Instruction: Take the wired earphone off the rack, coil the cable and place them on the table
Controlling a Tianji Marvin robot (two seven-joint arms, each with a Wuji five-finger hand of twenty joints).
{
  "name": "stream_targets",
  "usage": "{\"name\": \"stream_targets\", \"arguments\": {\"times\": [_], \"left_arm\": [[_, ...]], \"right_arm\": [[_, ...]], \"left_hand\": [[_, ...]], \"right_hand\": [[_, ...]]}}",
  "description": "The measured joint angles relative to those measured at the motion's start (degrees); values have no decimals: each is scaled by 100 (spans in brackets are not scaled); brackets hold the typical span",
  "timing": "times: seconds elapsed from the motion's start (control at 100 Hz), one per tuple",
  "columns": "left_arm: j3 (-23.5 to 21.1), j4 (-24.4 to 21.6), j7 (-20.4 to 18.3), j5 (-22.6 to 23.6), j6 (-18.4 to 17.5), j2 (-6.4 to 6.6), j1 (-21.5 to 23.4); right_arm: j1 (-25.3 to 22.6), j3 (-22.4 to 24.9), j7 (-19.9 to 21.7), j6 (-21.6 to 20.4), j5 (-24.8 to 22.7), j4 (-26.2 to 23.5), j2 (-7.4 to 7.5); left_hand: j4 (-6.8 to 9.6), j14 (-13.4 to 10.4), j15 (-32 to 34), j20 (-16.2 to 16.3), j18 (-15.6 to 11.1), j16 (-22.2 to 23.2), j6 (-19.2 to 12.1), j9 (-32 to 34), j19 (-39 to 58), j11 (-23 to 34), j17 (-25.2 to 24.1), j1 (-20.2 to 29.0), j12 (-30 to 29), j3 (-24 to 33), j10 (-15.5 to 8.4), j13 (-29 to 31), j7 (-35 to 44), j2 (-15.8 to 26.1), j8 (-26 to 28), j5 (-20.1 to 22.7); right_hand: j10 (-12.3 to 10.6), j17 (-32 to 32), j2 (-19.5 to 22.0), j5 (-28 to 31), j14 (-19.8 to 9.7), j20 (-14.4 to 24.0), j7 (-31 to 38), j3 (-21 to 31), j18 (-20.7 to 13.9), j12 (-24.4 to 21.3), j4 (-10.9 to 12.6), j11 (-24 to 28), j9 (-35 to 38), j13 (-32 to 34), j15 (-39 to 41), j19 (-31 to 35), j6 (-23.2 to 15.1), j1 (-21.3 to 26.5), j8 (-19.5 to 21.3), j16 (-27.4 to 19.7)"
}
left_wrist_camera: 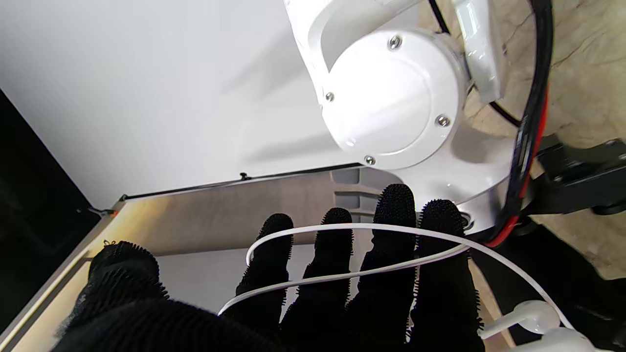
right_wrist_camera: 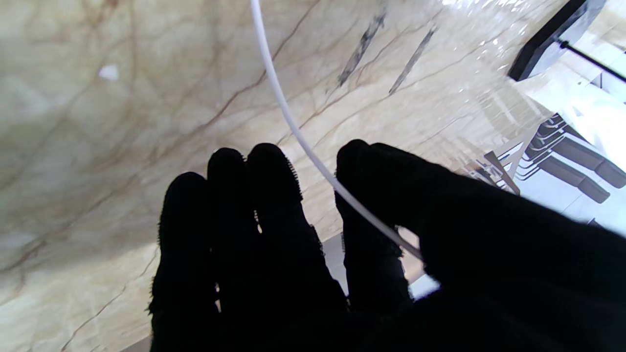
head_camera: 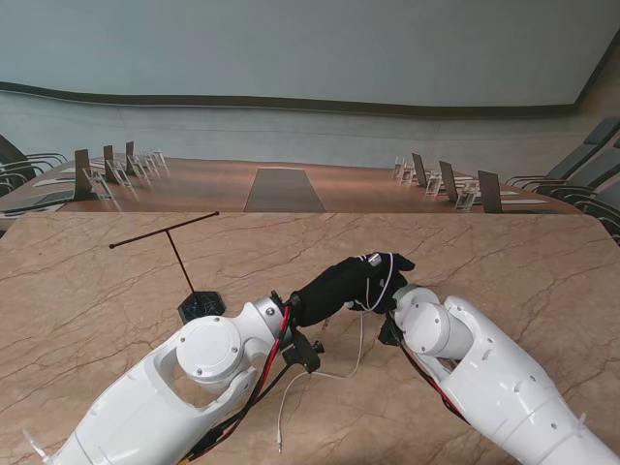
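Observation:
The white earphone cable (head_camera: 359, 351) is looped twice around the four straight fingers of my black-gloved left hand (head_camera: 339, 283), held over the table's middle. In the left wrist view the loops (left_wrist_camera: 342, 276) cross those fingers and an earbud (left_wrist_camera: 534, 313) hangs beside the palm. My right hand (right_wrist_camera: 303, 254) is mostly hidden behind the left one in the stand view; its thumb and index finger pinch the cable (right_wrist_camera: 293, 132). The loose end (head_camera: 281, 438) trails on the table toward me. The black T-shaped rack (head_camera: 200, 306) stands bare to the left.
The marble table (head_camera: 504, 262) stretches wide to both sides. A second long table with name stands and chairs (head_camera: 455, 184) lies beyond its far edge. My two hands are close together.

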Motion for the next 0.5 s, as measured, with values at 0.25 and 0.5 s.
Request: {"name": "stream_targets", "arguments": {"times": [0.25, 0.5], "left_arm": [[-123, -42, -114, 6, 34, 57, 109], [-225, -40, -208, 77, 94, 111, 204]], "right_arm": [[45, 174, -207, 58, -110, 86, -18], [120, 453, -405, -53, -193, 132, -69]], "left_hand": [[0, 57, 146, 119, 154, 72, 0, 15, 224, 5, 132, 0, 2, 0, 4, 137, 0, 61, 1, -3], [0, 153, 164, 187, 260, 78, 0, 131, 358, 61, 204, 0, 2, 0, 65, 203, 1, 61, 1, -4]], "right_hand": [[0, 5, -118, 49, 0, 0, 0, 68, 0, -1, 0, 10, 0, -1, 39, 0, 17, 0, 0, 1], [1, 6, -120, 50, 0, 0, 0, 69, 0, -1, 0, 11, 0, -2, 44, 0, 17, 0, 0, 1]]}}
